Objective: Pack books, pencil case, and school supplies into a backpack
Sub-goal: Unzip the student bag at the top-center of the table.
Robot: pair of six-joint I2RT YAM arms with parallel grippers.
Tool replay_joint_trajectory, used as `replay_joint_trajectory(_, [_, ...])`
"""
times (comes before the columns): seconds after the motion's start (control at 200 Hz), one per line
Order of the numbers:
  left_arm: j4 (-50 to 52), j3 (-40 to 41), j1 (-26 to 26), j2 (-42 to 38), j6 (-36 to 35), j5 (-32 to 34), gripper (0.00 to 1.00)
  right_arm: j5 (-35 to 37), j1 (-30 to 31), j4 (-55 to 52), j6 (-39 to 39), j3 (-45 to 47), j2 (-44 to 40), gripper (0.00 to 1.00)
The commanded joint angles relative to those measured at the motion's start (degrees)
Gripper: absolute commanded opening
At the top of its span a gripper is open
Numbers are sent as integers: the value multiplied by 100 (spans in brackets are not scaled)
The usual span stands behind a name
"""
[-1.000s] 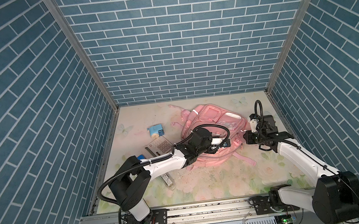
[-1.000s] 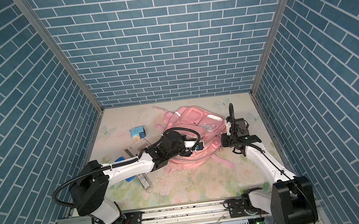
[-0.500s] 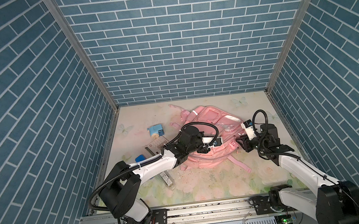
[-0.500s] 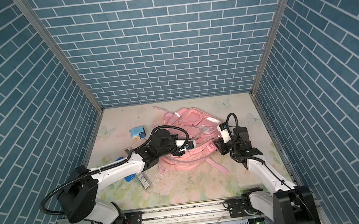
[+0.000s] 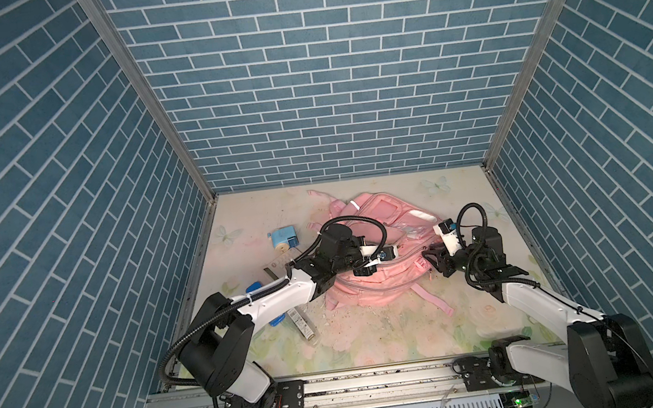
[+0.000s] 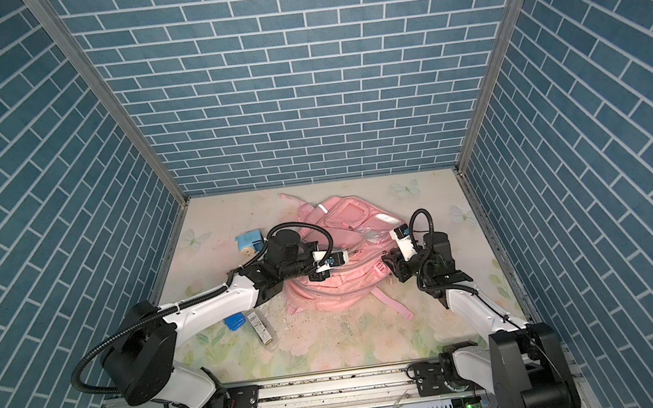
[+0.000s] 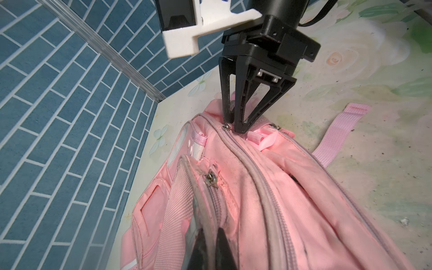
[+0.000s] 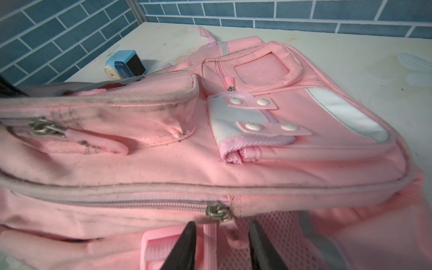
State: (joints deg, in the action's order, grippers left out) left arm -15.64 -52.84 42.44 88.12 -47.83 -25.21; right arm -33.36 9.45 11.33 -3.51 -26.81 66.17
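Floral tabletop (image 5: 373, 333) bears the backpack (image 5: 384, 286), sharpener (image 5: 283, 238) nearby; left fingers (image 7: 224, 252) clench the backpack, right fingers (image 8: 184, 247) parted beside its zipper (image 8: 219, 214).

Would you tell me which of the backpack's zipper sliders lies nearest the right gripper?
The slider on the backpack's long zip, just ahead of the right gripper; the pocket slider with the pink pull and the small top-pocket slider sit farther away.

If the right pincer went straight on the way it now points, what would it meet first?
Most likely the metal zipper slider on the backpack. It sits just ahead of the right pincer, roughly centred between its parted jaws, with pink fabric directly behind. The exact gap is hard to judge.
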Motion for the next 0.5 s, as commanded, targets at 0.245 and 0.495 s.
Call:
replay_joint_trajectory(0.245, [-1022, -363, -438, -327, 219, -811, 0, -1009, -129, -624, -777, -681, 694, 36])
replay_joint_trajectory(0.495, [-1253, -324, -464, -374, 298, -817, 0, -1645, -253, -1313, -1295, -1386, 1523, 34])
